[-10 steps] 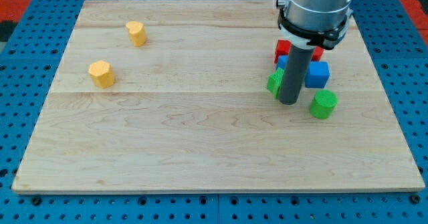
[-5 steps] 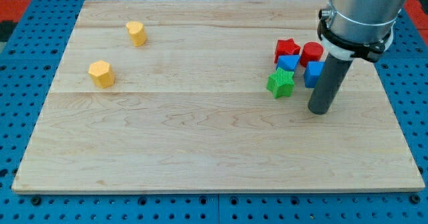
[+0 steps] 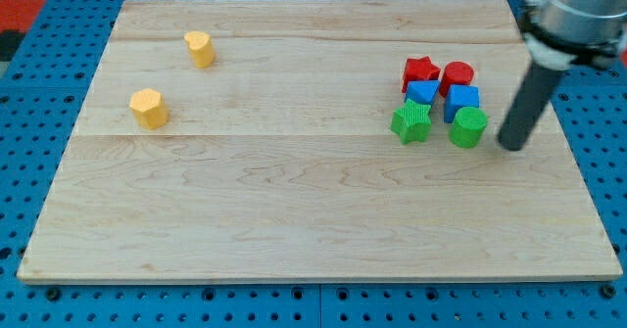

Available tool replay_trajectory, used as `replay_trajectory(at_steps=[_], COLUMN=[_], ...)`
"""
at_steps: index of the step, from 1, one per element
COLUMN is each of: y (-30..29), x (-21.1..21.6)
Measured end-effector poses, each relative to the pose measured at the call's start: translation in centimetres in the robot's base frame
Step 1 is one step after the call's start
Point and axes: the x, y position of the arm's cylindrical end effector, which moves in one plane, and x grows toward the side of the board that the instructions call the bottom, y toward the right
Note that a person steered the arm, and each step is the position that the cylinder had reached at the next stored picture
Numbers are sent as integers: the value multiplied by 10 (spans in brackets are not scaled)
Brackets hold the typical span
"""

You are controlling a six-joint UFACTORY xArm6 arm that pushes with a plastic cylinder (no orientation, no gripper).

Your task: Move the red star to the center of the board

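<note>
Red star (image 3: 421, 70) sits at the view's upper right, touching the red cylinder (image 3: 458, 75) and blue block (image 3: 422, 92); likely light, rigid, slides easily, best pushed from its right flank; my tip (image 3: 512, 145), gripperless, stands right of the green cylinder (image 3: 468, 127).

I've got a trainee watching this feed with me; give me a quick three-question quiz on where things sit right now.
1. True or false: my tip is touching the red star.
2. Which block lies nearest my tip?
A. the green cylinder
B. the green star
C. the red cylinder
3. How many yellow blocks are on the board, and on which side of the view?

Key
1. False: the tip stands at the view's right of the whole cluster, apart from the star.
2. A.
3. Two, both at the view's left: one nearer the top, one below it.
</note>
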Motion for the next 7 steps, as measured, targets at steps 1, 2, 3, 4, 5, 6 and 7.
replay_trajectory(at_steps=[1, 2, 3, 4, 5, 6, 7], y=[2, 1, -41, -104, -163, -226, -255], x=[-41, -81, -91, -110, -121, -121, -127])
